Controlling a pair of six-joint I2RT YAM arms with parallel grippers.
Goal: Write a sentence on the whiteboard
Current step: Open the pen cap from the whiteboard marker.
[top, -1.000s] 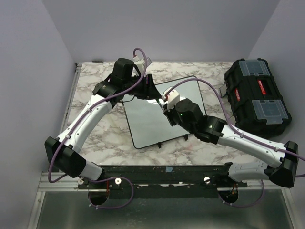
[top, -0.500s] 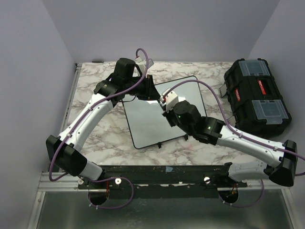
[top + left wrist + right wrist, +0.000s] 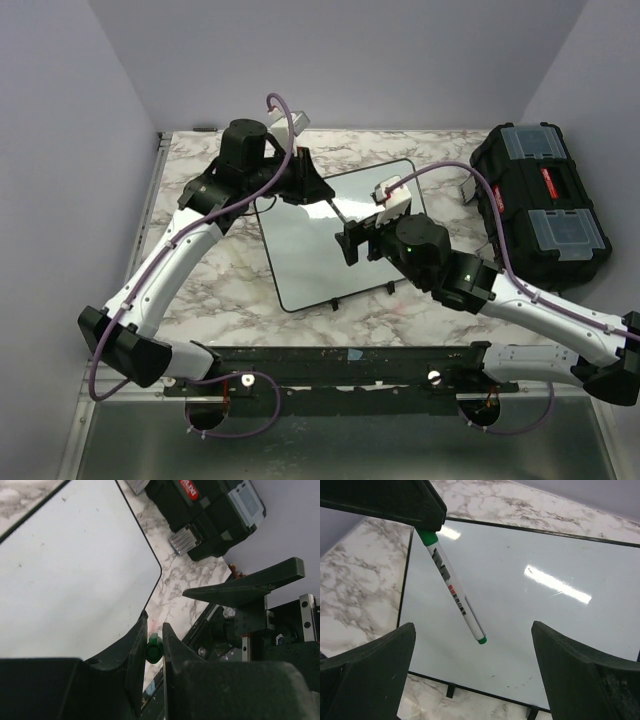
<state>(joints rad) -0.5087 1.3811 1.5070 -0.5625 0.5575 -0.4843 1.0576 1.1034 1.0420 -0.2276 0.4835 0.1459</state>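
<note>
The large glossy white rectangular whiteboard (image 3: 312,255) with a thin black frame and small black feet is lying flat on the grey-veined white marble table (image 3: 200,270), turned at an angle, mid-table between both arms. The left gripper (image 3: 316,190) is reaching over the board's far edge and is clamping the green end of a slim white marker pen (image 3: 454,593) with printed lettering. In the left wrist view that green end (image 3: 153,648) is sitting pinched between the narrowly spaced fingers (image 3: 137,655). The marker is slanting down toward the board surface (image 3: 560,625), its green tip over the white area; cannot tell if it is touching. The right gripper (image 3: 472,630) is hovering just beside the marker, jaws spread wide, grasping nothing. A black plastic toolbox (image 3: 540,205) with clear lid compartments is sitting at the table's right edge, apart from the board.
</note>
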